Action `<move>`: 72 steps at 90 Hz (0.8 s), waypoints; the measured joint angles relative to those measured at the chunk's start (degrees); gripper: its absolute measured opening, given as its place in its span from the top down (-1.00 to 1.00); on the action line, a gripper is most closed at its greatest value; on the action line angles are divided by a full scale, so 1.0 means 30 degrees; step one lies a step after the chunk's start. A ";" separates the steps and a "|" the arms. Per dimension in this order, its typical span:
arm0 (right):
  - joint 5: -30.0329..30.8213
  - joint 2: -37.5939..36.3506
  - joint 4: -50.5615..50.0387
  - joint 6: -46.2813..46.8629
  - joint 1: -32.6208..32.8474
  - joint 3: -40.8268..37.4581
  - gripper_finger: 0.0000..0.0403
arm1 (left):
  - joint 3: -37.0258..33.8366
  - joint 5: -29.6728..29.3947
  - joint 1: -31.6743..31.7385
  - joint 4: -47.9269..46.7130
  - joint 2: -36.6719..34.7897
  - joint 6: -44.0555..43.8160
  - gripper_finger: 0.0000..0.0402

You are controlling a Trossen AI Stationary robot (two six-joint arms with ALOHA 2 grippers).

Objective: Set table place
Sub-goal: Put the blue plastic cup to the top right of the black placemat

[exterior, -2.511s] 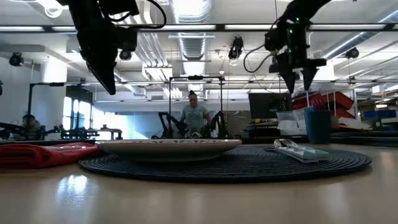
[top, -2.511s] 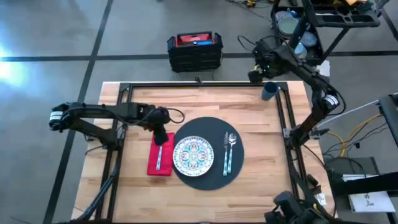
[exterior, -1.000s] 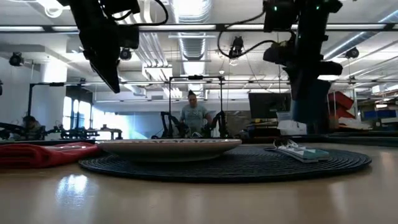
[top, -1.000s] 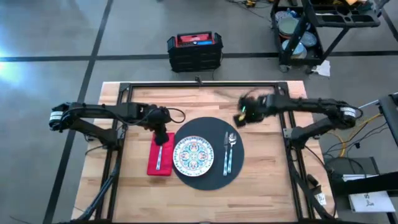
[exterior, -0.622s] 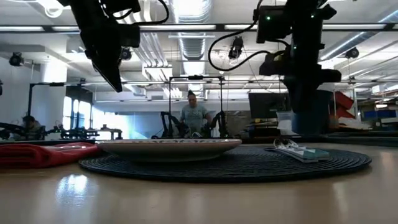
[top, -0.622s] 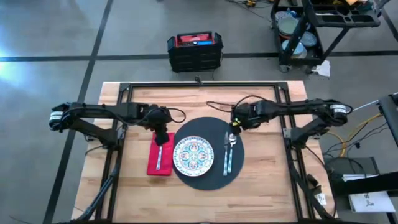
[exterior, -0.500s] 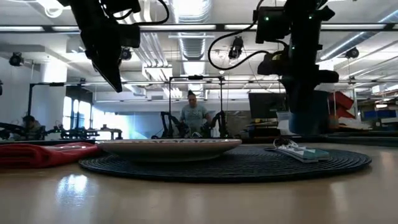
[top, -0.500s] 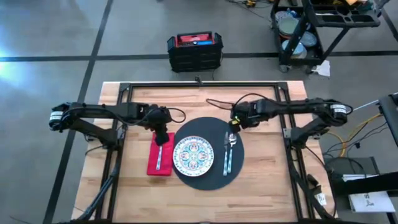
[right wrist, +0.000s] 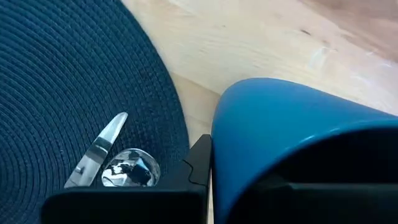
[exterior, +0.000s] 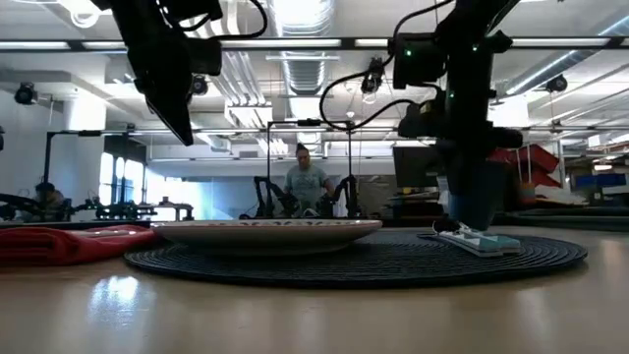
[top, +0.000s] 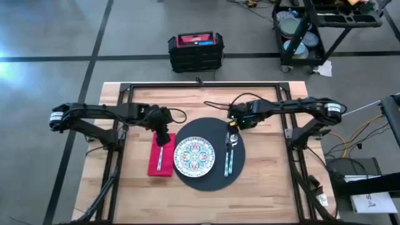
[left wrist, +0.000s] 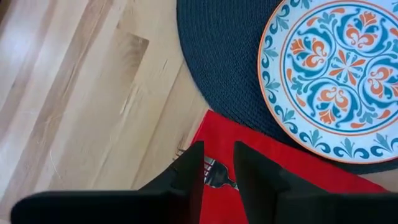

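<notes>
Right hand [top: 236, 120] is clamped on the dark blue cup [right wrist: 298, 146], sitting at the far right rim of the round dark mat [top: 194, 128], just above the knife and spoon tips. In the low view the cup [exterior: 478, 202] hangs close over the mat, just behind the cutlery; whether its base touches the table [top: 262, 181] I can't tell from here.

Left hand [top: 161, 137] hovers over the far end of the red napkin [top: 152, 164], fingers [left wrist: 189, 171] a narrow gap apart and holding nothing. Fork [top: 160, 157] lies lengthwise on the napkin, its tines showing between the fingers in the left wrist view.

Patterned plate [top: 194, 156] is on the left part of the mat, napkin just beside the mat's left edge. Knife [top: 227, 153] and spoon [top: 232, 150] lie side by side on the mat, right of the plate, spoon on the outside.

Right wrist view: knife tip [right wrist: 106, 142] and spoon bowl [right wrist: 132, 169] on the mat weave, right next to the cup wall.

A black crate with a red top [top: 195, 51] sits on the floor beyond the table. A person [exterior: 307, 184] is visible far back in the room.
</notes>
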 joint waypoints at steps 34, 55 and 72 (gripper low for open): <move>-0.0189 0.0411 0.1412 -0.0356 -0.0265 0.0014 0.92 | 0.0000 0.0002 0.0001 -0.0016 0.0000 0.0000 0.62; -0.0150 0.0302 0.1549 -0.0334 -0.0285 0.0007 0.79 | -0.0007 0.0006 -0.0003 -0.0013 0.0000 0.0001 0.65; 0.0032 0.0174 0.1586 -0.0283 -0.0286 0.0007 0.67 | -0.0007 0.0000 -0.0003 -0.0019 0.0000 0.0000 0.66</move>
